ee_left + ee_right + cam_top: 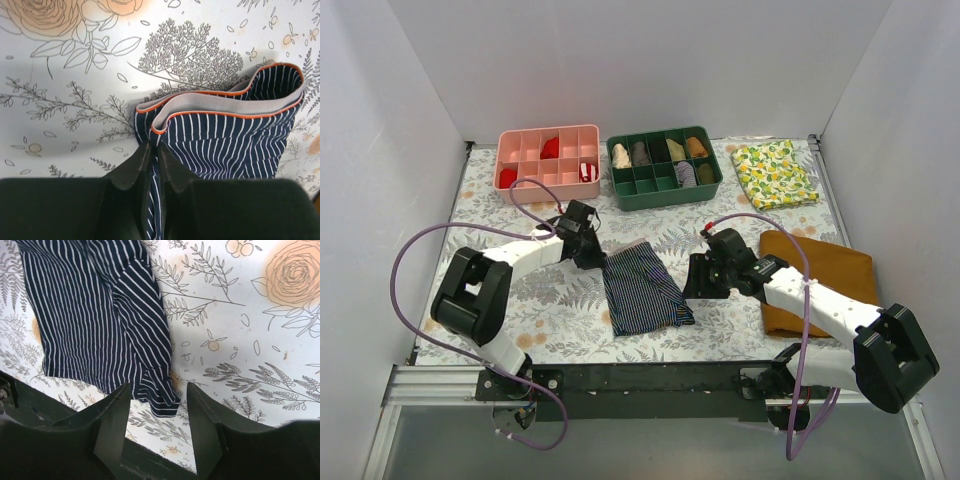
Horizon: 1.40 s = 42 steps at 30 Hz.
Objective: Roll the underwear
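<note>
The underwear lies on the desk, on the near side of the green tray and a little apart from it. The left gripper is pressed together on the underwear's waistband corner, at the end toward the tray. The right gripper is spread, and the hem corner away from the tray shows between its fingers.

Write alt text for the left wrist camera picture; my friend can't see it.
The left gripper, two black fingers closed together, pinches the edge of the underwear, navy with thin pale stripes, below its grey, orange-trimmed waistband. It lies on a white tablecloth printed with leaves and flowers.
</note>
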Each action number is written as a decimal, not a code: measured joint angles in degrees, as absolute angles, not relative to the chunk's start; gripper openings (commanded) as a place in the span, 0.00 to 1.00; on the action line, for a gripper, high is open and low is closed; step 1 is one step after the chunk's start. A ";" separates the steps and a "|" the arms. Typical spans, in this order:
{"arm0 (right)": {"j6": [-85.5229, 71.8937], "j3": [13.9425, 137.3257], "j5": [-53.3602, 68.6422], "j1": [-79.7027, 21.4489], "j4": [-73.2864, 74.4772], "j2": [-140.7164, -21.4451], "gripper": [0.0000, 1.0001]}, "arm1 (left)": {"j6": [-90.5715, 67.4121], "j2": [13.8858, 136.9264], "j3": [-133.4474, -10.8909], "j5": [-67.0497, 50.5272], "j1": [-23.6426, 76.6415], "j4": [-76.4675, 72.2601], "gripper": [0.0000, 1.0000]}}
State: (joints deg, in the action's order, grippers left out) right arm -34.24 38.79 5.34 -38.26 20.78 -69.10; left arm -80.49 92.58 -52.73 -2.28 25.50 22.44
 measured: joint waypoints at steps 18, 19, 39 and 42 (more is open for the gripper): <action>-34.33 45.58 16.27 -49.65 9.50 -80.86 0.01 | -77.47 96.14 -54.39 -0.40 25.50 19.22 0.14; -34.33 47.24 16.49 -51.07 8.80 -83.13 0.01 | -77.28 96.14 -54.43 -0.36 25.50 19.25 0.14; -35.81 52.51 15.40 -61.80 -1.19 -99.33 0.01 | -76.69 98.26 -56.25 0.03 25.45 19.18 0.14; -35.77 52.53 15.40 -63.37 -1.08 -99.61 0.01 | -76.69 98.28 -56.34 0.05 25.43 19.20 0.14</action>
